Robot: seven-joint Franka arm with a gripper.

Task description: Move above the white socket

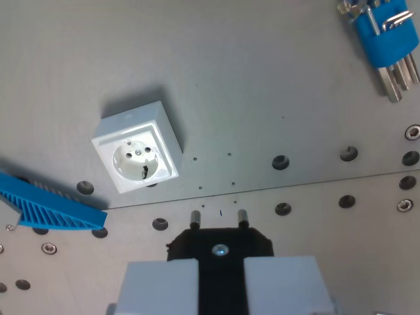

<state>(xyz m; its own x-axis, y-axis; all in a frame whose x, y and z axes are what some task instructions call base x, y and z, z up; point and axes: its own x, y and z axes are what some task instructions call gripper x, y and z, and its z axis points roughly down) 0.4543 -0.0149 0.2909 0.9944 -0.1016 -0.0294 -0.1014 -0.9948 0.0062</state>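
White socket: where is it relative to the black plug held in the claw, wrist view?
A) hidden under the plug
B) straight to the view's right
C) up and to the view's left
C: the white socket lies up-left of the black plug, clearly apart from it.

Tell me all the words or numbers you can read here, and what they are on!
None can be read.
White socket: no writing shows.
Black plug in the pincer: no label seen.
Blue key holder: no print seen.
Blue ribbed piece: plain.
Metal plate: only holes and small marks.
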